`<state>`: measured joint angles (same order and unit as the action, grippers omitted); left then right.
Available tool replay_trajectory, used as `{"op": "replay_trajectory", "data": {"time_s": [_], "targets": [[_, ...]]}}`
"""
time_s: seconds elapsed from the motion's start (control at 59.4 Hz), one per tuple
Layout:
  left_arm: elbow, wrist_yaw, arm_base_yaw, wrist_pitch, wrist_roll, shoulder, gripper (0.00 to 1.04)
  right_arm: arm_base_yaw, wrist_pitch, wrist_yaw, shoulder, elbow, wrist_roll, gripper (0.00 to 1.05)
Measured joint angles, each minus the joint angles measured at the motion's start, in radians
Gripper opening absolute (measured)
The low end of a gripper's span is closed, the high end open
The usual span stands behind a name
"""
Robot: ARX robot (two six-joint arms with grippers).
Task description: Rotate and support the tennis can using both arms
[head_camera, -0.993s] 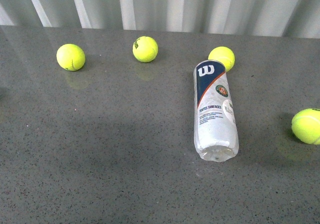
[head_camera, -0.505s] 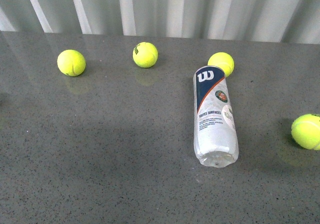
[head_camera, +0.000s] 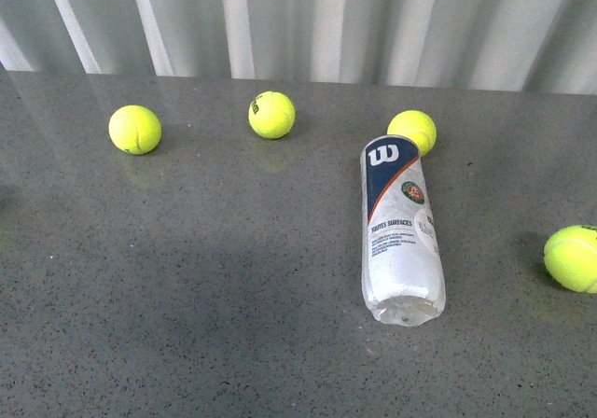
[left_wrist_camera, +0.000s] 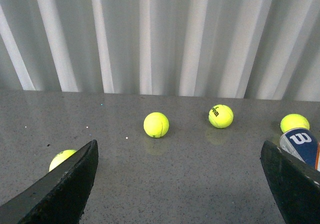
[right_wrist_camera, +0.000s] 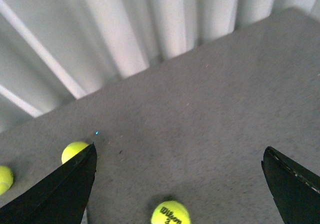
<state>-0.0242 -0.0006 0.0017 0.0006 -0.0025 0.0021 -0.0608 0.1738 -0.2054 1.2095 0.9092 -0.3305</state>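
The tennis can [head_camera: 399,227] lies on its side on the grey table, right of centre in the front view, blue Wilson end pointing away and clear end toward me. Its blue end also shows in the left wrist view [left_wrist_camera: 300,145], beside one black finger. Neither arm shows in the front view. My left gripper [left_wrist_camera: 180,184] is open and empty, its fingers [left_wrist_camera: 65,189] wide apart above bare table. My right gripper [right_wrist_camera: 180,184] is open and empty, with a tennis ball [right_wrist_camera: 170,213] on the table between its fingers [right_wrist_camera: 290,184].
Yellow-green tennis balls lie on the table: one at the left [head_camera: 135,129], one at the back centre [head_camera: 271,115], one touching the can's far end [head_camera: 412,131], one at the right edge [head_camera: 572,258]. A corrugated white wall [head_camera: 308,26] stands behind the table.
The front view has shifted: the balls and can sit lower in the frame and more wall shows. The things have not moved relative to each other.
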Motion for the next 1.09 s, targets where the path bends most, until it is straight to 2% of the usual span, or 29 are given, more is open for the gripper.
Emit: {"op": "replay_trajectory", "data": {"time_s": [0.118,0.219,0.37,0.505,0.673,1.094], "targets": [[0.000,0.000,0.000,0.000,0.000,0.000,0.98,0.069,0.126,0.032,0.247,0.193,-0.015,0.98],[0.000,0.000,0.000,0.000,0.000,0.000,0.98,0.168,0.211,0.063,0.401,0.295,0.004,0.98],[0.000,0.000,0.000,0.000,0.000,0.000,0.98,0.315,0.260,0.118,0.557,0.324,0.039,0.98],[0.000,0.000,0.000,0.000,0.000,0.000,0.98,0.394,0.246,0.122,0.655,0.324,0.039,0.98],[0.000,0.000,0.000,0.000,0.000,0.000,0.98,0.431,0.202,0.134,0.738,0.328,0.024,0.98],[0.000,0.000,0.000,0.000,0.000,0.000,0.98,0.429,0.203,0.152,0.880,0.430,-0.035,0.98]]}}
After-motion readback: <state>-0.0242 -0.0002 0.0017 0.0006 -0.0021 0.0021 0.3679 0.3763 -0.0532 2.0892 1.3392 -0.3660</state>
